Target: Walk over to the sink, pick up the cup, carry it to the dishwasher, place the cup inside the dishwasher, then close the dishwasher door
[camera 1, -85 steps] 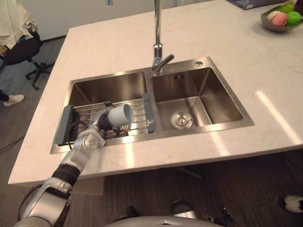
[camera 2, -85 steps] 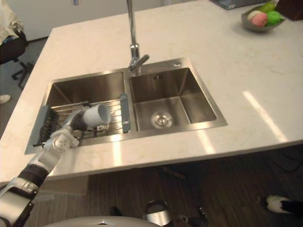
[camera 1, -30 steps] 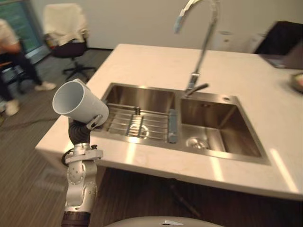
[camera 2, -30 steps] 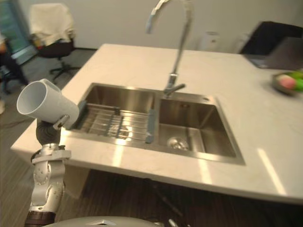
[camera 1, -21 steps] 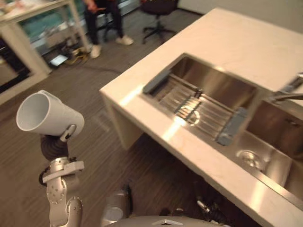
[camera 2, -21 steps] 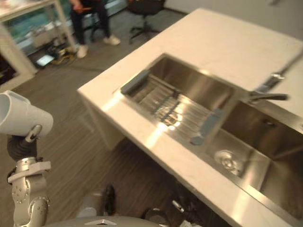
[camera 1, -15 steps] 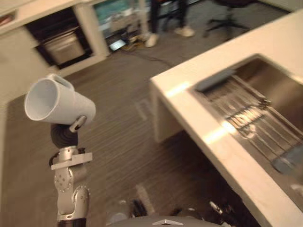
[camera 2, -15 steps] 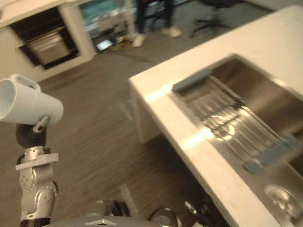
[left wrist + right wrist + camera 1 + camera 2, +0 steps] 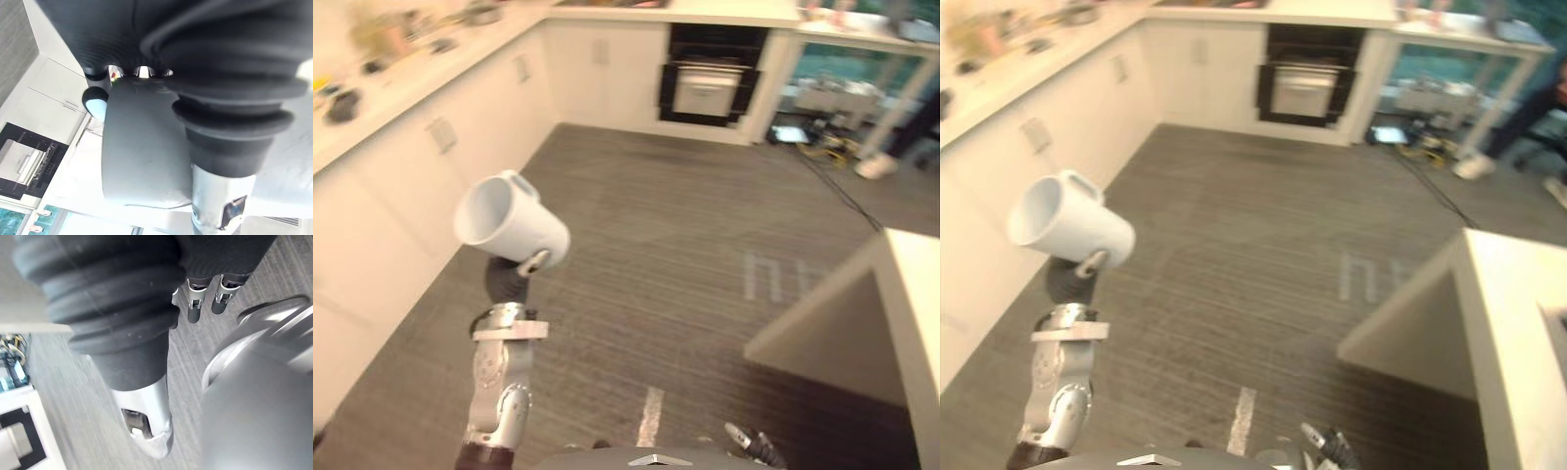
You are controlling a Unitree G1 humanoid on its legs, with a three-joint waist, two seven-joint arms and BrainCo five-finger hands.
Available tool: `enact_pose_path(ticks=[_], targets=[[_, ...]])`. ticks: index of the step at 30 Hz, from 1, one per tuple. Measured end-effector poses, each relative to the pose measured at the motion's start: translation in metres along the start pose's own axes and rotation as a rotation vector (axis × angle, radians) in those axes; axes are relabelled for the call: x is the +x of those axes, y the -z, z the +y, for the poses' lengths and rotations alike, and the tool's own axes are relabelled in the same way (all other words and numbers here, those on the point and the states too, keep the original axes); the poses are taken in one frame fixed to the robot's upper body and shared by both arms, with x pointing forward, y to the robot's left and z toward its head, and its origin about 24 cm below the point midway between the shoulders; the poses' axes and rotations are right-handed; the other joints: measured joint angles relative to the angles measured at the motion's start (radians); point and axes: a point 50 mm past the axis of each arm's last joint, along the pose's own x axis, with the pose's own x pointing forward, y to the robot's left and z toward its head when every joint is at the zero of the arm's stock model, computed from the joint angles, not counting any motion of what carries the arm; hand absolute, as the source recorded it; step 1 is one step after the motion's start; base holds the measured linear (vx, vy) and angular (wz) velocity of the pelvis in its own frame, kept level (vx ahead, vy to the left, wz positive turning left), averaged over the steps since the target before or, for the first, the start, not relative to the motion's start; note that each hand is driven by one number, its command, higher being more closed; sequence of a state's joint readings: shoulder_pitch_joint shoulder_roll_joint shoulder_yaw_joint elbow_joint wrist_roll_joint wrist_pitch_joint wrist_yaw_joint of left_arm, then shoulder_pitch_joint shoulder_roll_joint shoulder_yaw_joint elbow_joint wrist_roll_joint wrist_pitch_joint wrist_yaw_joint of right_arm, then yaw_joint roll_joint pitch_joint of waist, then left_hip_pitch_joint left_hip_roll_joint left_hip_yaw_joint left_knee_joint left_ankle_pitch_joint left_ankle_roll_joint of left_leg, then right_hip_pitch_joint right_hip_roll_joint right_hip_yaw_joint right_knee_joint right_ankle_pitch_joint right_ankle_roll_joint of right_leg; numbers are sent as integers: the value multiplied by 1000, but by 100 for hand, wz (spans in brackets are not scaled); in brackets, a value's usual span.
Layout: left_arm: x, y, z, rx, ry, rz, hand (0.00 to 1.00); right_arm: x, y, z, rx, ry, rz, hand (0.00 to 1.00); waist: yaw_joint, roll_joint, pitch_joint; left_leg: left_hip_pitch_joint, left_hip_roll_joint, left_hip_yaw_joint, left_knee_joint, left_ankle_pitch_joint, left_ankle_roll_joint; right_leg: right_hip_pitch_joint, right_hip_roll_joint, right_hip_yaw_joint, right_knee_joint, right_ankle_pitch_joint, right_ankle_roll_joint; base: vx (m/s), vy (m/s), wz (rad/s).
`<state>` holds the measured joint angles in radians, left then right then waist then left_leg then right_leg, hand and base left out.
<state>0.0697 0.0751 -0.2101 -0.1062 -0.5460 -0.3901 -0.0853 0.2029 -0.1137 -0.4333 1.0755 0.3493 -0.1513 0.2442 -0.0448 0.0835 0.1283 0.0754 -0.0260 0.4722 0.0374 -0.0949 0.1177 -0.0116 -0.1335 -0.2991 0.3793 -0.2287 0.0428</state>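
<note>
1 cup (image 9: 514, 223) | gripped in L hand (image 9: 507, 282) | R hand (image 9: 195, 304) relaxed

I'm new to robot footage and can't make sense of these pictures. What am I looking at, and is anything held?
This is a walking humanoid robot. Two pictures come from cameras in its head, looking down; two from cameras on its wrists. Its left hand grips a white cup, raised and tilted, above a grey floor. White cabinets run along its left, a dark built-in appliance stands in the far wall, and a counter corner shows at right. Its right hand hangs relaxed, holding nothing.
</note>
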Motion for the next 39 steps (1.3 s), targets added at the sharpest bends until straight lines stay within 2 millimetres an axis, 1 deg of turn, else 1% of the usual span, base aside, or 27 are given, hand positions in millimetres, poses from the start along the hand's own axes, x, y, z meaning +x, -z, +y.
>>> enact_pose_path(ticks=[1, 3, 5, 7, 8, 12, 15, 19, 21, 22, 23, 24, 25, 26, 27, 28, 29, 30, 31, 32, 33, 34, 35, 36, 37, 38, 39], targets=[[1, 2, -6, -9, 34, 9, 100, -3, 4, -4, 16, 9, -1, 0, 7, -19, 4, -1, -29, -40, -9, 3, 6, -16, 9, 88, -7, -1, 14, -3, 14, 119], [-2, 5, -6, -9, 33, 23, 100, -2, -1, -3, 37, 10, -38, 0, 15, -25, 6, 17, -47, -69, -26, 15, 24, -22, 9, 92, -27, 17, 17, -5, 37, 60], [-4, 5, -3, 1, 20, 35, 100, 3, -11, 6, 33, -19, -79, 0, 22, -30, 3, 31, -48, -66, -31, 15, 24, -18, 15, 92, -56, 46, 15, -28, 44, -3], [-5, 7, -3, 14, 35, 72, 100, 9, -22, 17, 25, -54, -115, 0, 16, -36, -7, 33, -49, -67, -41, 16, 17, -8, 21, 91, -108, 72, 13, -64, 13, -5], [-19, 24, -9, 23, 104, 223, 100, 9, -9, 29, 5, -55, -58, 0, -6, -90, -31, 80, -54, -94, -123, 83, -39, 134, 63, 91, -299, 180, 14, 0, 0, 0], [-19, 24, -9, 24, 103, 223, 100, 8, -7, 27, 5, -48, -52, 0, -7, -91, -31, 80, -54, -90, -122, 78, -37, 133, 64, 95, -301, 179, 15, 63, -18, -3], [-19, 26, -6, 24, 96, 231, 100, 6, -4, 23, 10, -40, -47, 0, -17, -88, -32, 82, -53, -86, -122, 73, -40, 134, 67, 102, -302, 176, 14, 53, -20, -6], [-29, 31, 8, 3, 49, 265, 100, -2, 11, 8, 63, 3, -14, 0, -28, -82, -34, 84, -52, -87, -108, 60, -40, 126, 70, 106, -268, 150, 11, 97, -44, 0], [-34, 33, 16, -12, 8, 272, 100, -8, 19, 2, 105, 18, -7, 0, -33, -82, -32, 34, -34, -87, 15, -17, -45, 106, 67, 130, -208, 106, 9, 110, -84, 3], [-40, 31, 21, -24, -13, 266, 100, -11, 23, -3, 133, 32, -3, 0, -34, -76, -30, -17, -6, -84, 157, -98, -57, 84, 69, 146, -140, 59, 7, 141, -123, -6], [-45, 31, 23, -39, -30, 261, 100, -13, 25, -7, 155, 40, -7, 0, -25, -62, -24, -53, 27, -81, 285, -173, -74, 78, 74, 160, -66, 5, 6, 146, -122, -9], [-49, 31, 23, -46, -34, 261, 100, -15, 27, -10, 164, 49, -3, 0, -21, -57, -21, -63, 45, -81, 342, -207, -84, 76, 79, 165, -33, -22, 4, 130, -29, -7], [-56, 29, 23, -54, -41, 262, 100, -18, 31, -14, 179, 56, 5, 0, -15, -55, -20, -92, 72, -90, 466, -244, -108, 70, 79, 183, 20, -66, 1, 138, -6, 7], [-57, 26, 21, -62, -36, 247, 100, -17, 29, -12, 179, 40, 0, 0, -12, -51, -17, -188, 114, -114, 667, -231, -118, 51, 77, 178, 74, -99, -5, 125, 1, 10], [-56, 25, 19, -71, -35, 236, 100, -16, 28, -12, 179, 38, -5, 0, -8, -46, -15, -232, 136, -124, 759, -213, -118, 45, 75, 175, 92, -111, -6, 121, 4, 9], [-55, 25, 17, -86, -40, 218, 100, -14, 24, -10, 185, 32, -16, 0, 4, -39, -10, -295, 173, -132, 895, -188, -99, 52, 74, 169, 102, -124, -11, 137, 40, -2], [-55, 25, 16, -89, -37, 215, 100, -11, 20, -6, 184, 21, -26, 0, 9, -40, -8, -318, 192, -147, 928, -220, -93, 69, 73, 169, 100, -126, -12, 163, 56, -2], [-55, 26, 17, -89, -31, 218, 100, -9, 16, -4, 182, 13, -36, 0, 11, -45, -3, -327, 197, -158, 902, -254, -102, 92, 66, 169, 87, -129, -8, 190, 67, 0], [-55, 27, 18, -88, -32, 221, 100, -4, 8, 2, 182, -5, -55, 0, 11, -52, -2, -333, 190, -171, 795, -260, -117, 114, 47, 169, 71, -134, 2, 262, 149, 5], [-54, 26, 19, -86, -33, 215, 100, -3, 3, 1, 174, -4, -69, 0, 11, -58, -2, -336, 169, -178, 639, -236, -123, 126, 21, 168, 58, -141, 21, 223, 139, 7], [-54, 25, 20, -85, -35, 207, 100, -2, -1, 1, 170, -6, -83, 0, 11, -61, 0, -337, 151, -190, 554, -187, -123, 134, 4, 168, 53, -148, 35, 315, 236, 3], [-55, 23, 24, -79, -55, 198, 100, -1, -6, -2, 170, 2, -101, 0, 16, -78, 6, -291, 96, -193, 468, -64, -94, 157, -33, 182, 38, -160, 67, 242, 163, 0], [-55, 22, 26, -76, -70, 191, 100, -1, -6, -1, 174, 0, -105, 0, 18, -86, 8, -268, 78, -181, 453, -71, -94, 181, -39, 188, 13, -158, 72, 350, 187, -6], [-56, 18, 32, -67, -101, 171, 100, 1, -6, 4, 176, -13, -109, 0, 23, -79, 17, -263, 90, -169, 497, -98, -119, 208, -28, 186, -25, -126, 69, 266, 118, -26], [-60, 14, 41, -51, -148, 153, 100, 2, -5, 9, 178, -26, -106, 0, 46, -79, 27, -325, 136, -188, 661, -105, -139, 225, -18, 201, -45, -104, 61, 244, 136, -38], [-59, 10, 44, -39, -156, 140, 100, 2, -5, 12, 181, -32, -109, 0, 54, -78, 33, -384, 149, -215, 765, -110, -162, 243, -14, 212, -55, -105, 64, 195, 171, -58], [-64, 11, 47, -36, -174, 146, 100, 1, -5, 10, 176, -23, -117, 0, 74, -88, 29, -400, 133, -300, 672, -152, -164, 251, -18, 233, -74, -126, 89, 198, 229, -60]])
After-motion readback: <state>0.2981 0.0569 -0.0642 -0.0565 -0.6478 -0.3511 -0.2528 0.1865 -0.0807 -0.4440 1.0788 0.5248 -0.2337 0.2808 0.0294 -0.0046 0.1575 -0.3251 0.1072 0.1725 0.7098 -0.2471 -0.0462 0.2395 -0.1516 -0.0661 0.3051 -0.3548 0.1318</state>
